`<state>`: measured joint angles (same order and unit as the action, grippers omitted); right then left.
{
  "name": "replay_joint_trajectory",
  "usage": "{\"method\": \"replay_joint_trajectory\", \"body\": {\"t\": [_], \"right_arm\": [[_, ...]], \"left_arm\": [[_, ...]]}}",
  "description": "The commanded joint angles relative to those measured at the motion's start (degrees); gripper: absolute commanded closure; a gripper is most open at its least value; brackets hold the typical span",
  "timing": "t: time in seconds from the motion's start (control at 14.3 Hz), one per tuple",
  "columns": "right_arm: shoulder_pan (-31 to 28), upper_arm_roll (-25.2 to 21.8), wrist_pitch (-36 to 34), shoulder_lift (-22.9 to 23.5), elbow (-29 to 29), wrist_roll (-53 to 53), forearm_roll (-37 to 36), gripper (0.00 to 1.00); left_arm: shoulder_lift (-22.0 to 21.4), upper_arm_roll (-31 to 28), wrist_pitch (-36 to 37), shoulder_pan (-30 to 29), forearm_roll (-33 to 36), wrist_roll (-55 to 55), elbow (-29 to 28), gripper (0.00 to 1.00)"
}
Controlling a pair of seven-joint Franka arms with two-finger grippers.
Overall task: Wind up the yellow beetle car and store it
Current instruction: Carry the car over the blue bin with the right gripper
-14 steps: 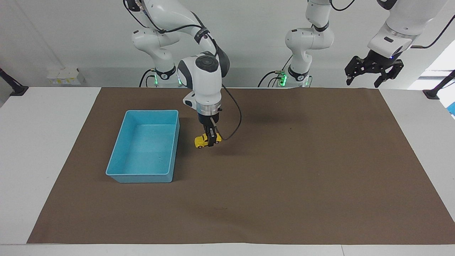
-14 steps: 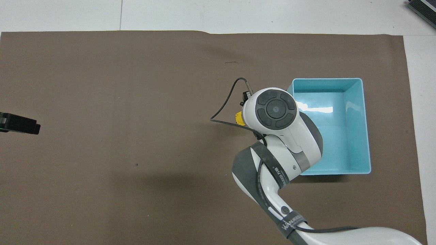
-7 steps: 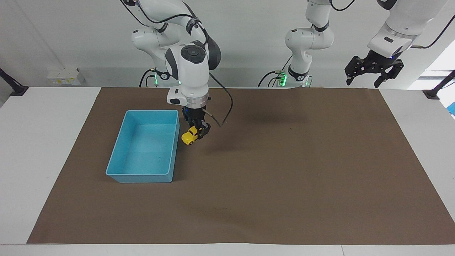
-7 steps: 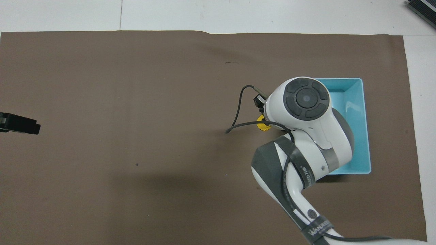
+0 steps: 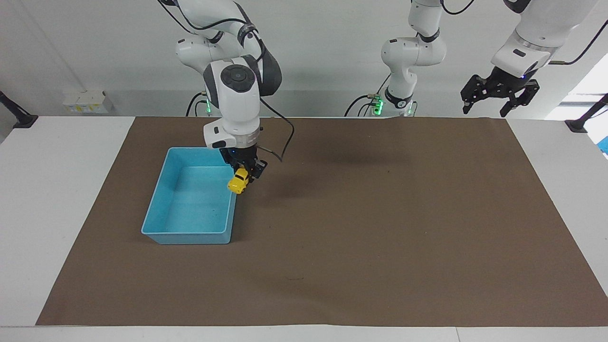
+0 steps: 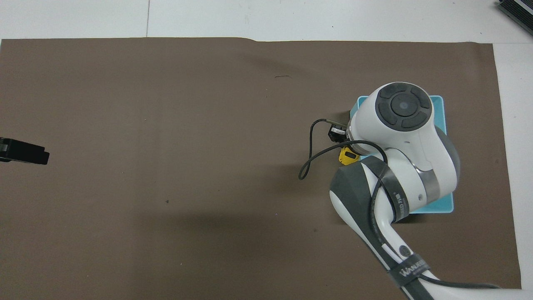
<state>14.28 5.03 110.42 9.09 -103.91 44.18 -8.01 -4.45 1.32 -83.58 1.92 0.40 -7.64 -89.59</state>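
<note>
Yellow beetle car (image 5: 238, 181), rounded, glossy, clamped in right pincer (image 5: 245, 173).

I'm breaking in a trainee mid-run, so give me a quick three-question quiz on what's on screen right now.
1. True or false: the car lies on the mat.
2. Which gripper holds the car? A) left B) right C) neither
3. Fill in: the car hangs over the bin's ______ toward the left arm's end of the table.

Key
1. False. It is up in the air, nose tilted down.
2. B. The right gripper is shut on it; the left gripper waits open, raised at its own end.
3. Wall. The car is at the rim, not yet over the middle of the bin.
</note>
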Motion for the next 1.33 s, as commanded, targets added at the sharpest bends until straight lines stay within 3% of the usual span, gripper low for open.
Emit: {"method": "replay_joint_trajectory", "body": {"t": [0.0, 0.35, 0.56, 0.77, 1.26], "right_arm": [[-5.04, 0.33, -0.12, -2.93, -3.48, -13.36, 4.64, 1.00], [-13.74, 0.33, 3.03, -4.43, -8.05, -32.28, 6.77, 1.00], [-17.18, 0.33, 11.19, -7.14, -14.89, -40.82, 6.86, 1.00], [-17.01, 0.33, 19.64, -11.01, -23.07, -42.25, 7.04, 1.00], [-17.54, 0.33, 29.05, -10.15, -30.38, -44.96, 11.25, 1.00]], "left_arm": [[-1.17, 0.53, 0.44, -0.95, -0.48, -0.54, -0.94, 0.00], [-1.17, 0.53, 0.44, -0.95, -0.48, -0.54, -0.94, 0.00], [-1.17, 0.53, 0.44, -0.95, -0.48, -0.54, -0.94, 0.00], [-1.17, 0.53, 0.44, -0.95, -0.48, -0.54, -0.94, 0.00], [-1.17, 0.53, 0.44, -0.95, -0.48, -0.54, -0.94, 0.00]]}}
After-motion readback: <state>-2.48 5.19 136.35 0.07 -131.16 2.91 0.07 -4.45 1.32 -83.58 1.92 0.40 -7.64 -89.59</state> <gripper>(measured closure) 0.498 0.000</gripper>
